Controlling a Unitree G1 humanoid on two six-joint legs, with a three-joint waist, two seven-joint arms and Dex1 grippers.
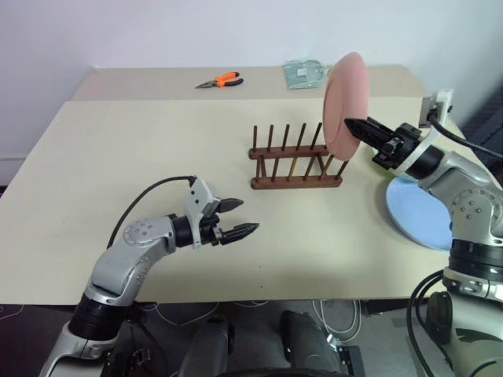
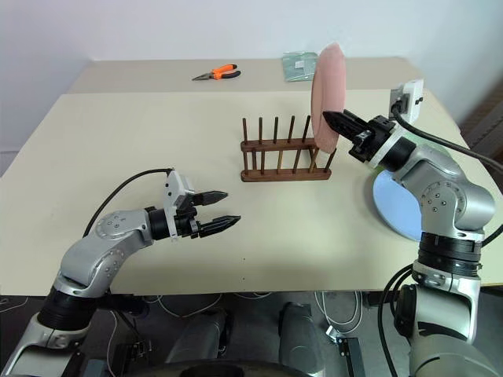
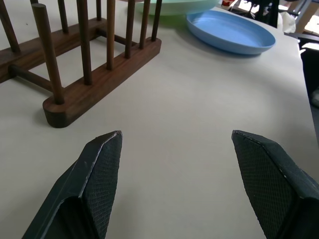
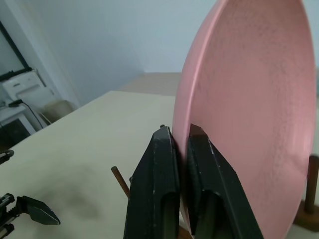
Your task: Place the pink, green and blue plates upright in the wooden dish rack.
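Observation:
The pink plate [image 1: 346,102] is held upright in the air above the right end of the wooden dish rack [image 1: 295,179]. My right gripper [image 1: 351,124] is shut on its rim, one finger on each face, as the right wrist view shows on the pink plate [image 4: 249,114]. The blue plate [image 1: 413,212] lies flat on the table to the right of the rack, partly under my right arm. Beyond it, the green plate [image 3: 174,6] shows in the left wrist view. My left gripper [image 1: 245,217] hovers open and empty in front of the rack, to its left.
Orange-handled pliers [image 1: 220,80] and a clear plastic bag [image 1: 302,72] lie on the far table behind the rack. A white camera mount with a cable [image 1: 440,102] sits on my right wrist. The beige table [image 1: 118,173] spreads wide to the rack's left.

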